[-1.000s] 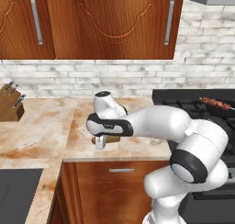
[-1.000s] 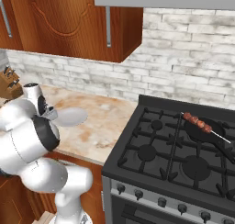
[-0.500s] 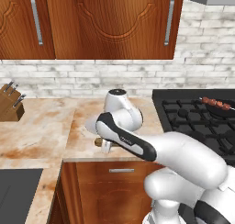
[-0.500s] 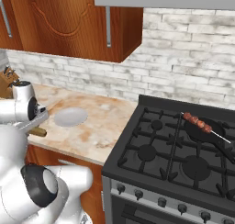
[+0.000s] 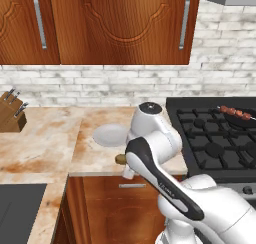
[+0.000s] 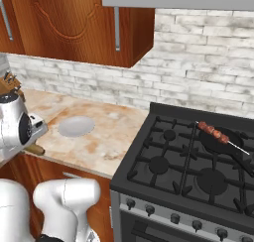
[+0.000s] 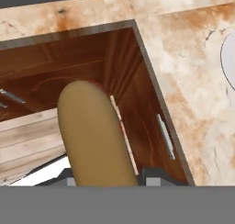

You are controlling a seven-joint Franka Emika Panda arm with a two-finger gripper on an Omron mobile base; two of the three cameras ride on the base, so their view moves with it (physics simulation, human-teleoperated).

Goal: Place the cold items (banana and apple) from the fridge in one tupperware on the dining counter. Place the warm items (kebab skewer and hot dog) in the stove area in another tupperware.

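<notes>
Gripper (image 7: 106, 182) clamps my hot dog (image 7: 94, 136) bun; keep it level, carry clear of counter (image 5: 45, 138) edge toward plate.

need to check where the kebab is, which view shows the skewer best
The right base view: the kebab skewer lies in full across a dark pan on the stove's back right burner. The left base view catches it small, at the frame edge.
</notes>
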